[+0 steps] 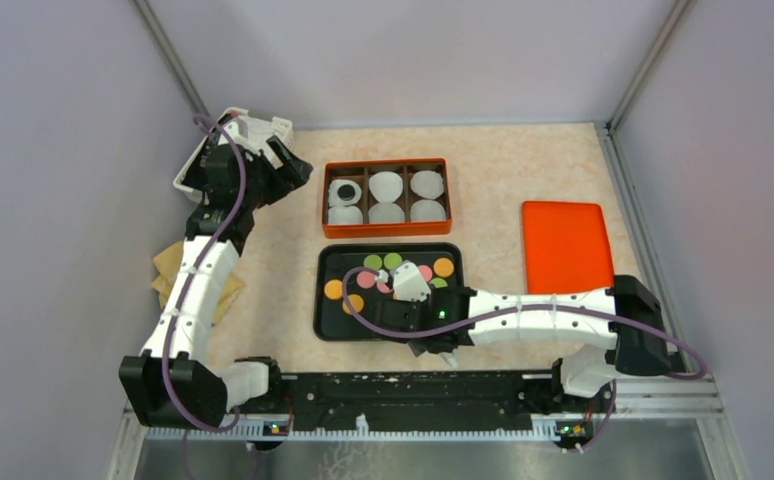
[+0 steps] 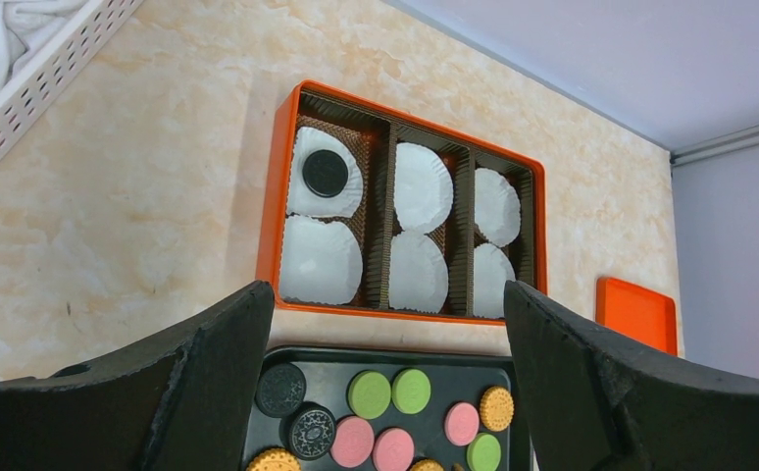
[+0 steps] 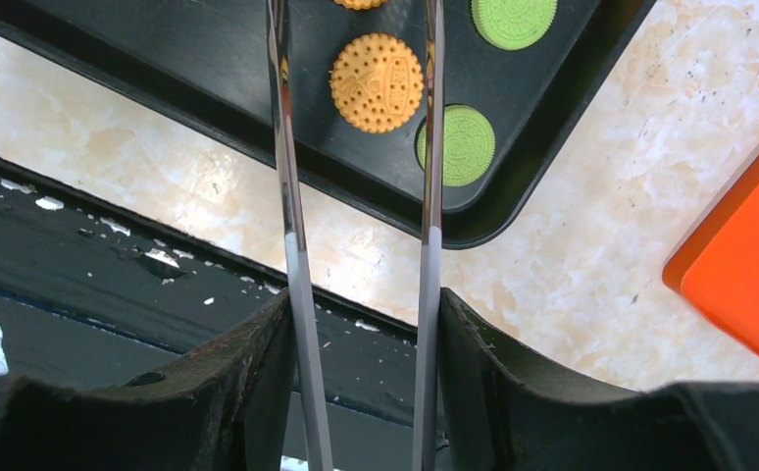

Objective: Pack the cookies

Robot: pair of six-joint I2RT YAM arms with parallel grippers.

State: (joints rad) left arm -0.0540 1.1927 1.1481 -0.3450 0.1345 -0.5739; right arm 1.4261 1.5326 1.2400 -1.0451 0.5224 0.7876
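On the black tray point(image 1: 328, 322) nearest the arms lie most of the cookies point(image 1: 393, 262), a loose scatter of orange, green, pink and black discs. One black cookie point(image 2: 325, 173) already sits in a white paper liner point(image 2: 307, 206), at the far end of the left compartment of the orange box point(image 2: 276, 196) just beyond the tray.

The right gripper point(image 3: 361, 324) is clamped on a pair of metal tongs point(image 3: 432, 196), its fingers pressing the two blades from outside. The blades reach out over the tray with an orange cookie point(image 3: 377, 82) showing between them (the tips run off the top of the wrist view, so I cannot tell whether they pinch anything). The left gripper point(image 2: 385, 299) hangs spread wide and empty above the table, left of the box.

The cookies look light, thin and stiff, probably brittle at the embossed rim and slick on the smooth tray. I would take one across its edge, with the blade tips on opposite sides, squeezing gently so it neither cracks nor skids out.
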